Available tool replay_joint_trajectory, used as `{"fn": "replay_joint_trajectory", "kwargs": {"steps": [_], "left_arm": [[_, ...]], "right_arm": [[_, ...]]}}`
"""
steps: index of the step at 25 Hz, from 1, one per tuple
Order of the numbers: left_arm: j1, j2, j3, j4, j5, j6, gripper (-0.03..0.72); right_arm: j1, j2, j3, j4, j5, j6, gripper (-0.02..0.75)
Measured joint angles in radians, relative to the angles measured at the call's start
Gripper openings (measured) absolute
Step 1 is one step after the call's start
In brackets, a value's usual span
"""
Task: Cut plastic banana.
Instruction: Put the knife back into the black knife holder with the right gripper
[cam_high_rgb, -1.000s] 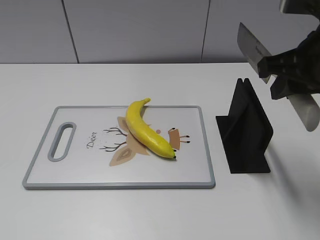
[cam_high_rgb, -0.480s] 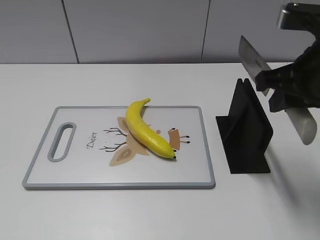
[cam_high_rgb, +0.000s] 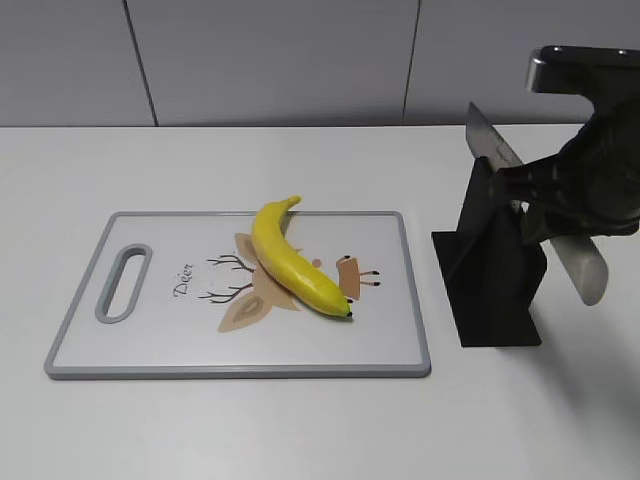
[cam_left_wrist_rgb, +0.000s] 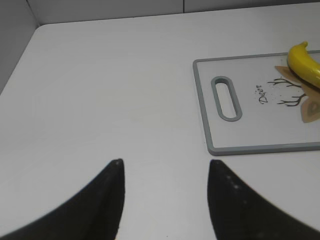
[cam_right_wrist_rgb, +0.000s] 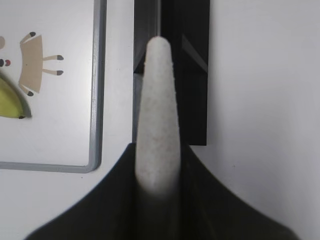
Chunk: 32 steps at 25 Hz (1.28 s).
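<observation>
The plastic banana (cam_high_rgb: 290, 262) lies whole and slantwise on the white cutting board (cam_high_rgb: 240, 371); it also shows in the left wrist view (cam_left_wrist_rgb: 305, 62) and, as a sliver, in the right wrist view (cam_right_wrist_rgb: 10, 102). My right gripper (cam_high_rgb: 545, 200) is shut on a knife by its pale grey handle (cam_right_wrist_rgb: 157, 115). The blade (cam_high_rgb: 490, 148) points up and left, just above the black knife stand (cam_high_rgb: 495, 290). My left gripper (cam_left_wrist_rgb: 165, 162) is open and empty over bare table, left of the board, and is out of the exterior view.
The board has a grey rim (cam_left_wrist_rgb: 260, 149) and a handle slot (cam_high_rgb: 124, 283) at its left end. The knife stand (cam_right_wrist_rgb: 192, 75) sits right of the board's right edge (cam_right_wrist_rgb: 97, 100). A grey wall runs behind the table.
My right gripper has come down and to the left with the knife, bringing the blade from above the stand to its top. The banana and board have not moved.
</observation>
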<state>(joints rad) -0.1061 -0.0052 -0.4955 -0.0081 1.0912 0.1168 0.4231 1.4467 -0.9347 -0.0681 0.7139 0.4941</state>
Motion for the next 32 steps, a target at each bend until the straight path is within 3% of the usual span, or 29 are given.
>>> {"fn": "replay_joint_trajectory", "kwargs": {"steps": [17,19,22,25,32], "left_arm": [[0.0,0.0,0.0,0.0,-0.001,0.0,0.52],[0.0,0.0,0.0,0.0,-0.002,0.0,0.52],[0.0,0.0,0.0,0.0,-0.002,0.0,0.52],[0.0,0.0,0.0,0.0,-0.002,0.0,0.52],[0.0,0.0,0.0,0.0,-0.003,0.0,0.519]], "right_arm": [[0.0,0.063,-0.001,-0.008,-0.008,-0.008,0.178],[0.0,0.063,-0.002,-0.01,-0.006,-0.015,0.238],[0.0,0.071,-0.002,-0.01,0.004,-0.018,0.45],[0.0,0.071,-0.002,-0.01,0.025,-0.023,0.585],[0.0,-0.015,-0.002,0.006,0.095,-0.092,0.616]]}}
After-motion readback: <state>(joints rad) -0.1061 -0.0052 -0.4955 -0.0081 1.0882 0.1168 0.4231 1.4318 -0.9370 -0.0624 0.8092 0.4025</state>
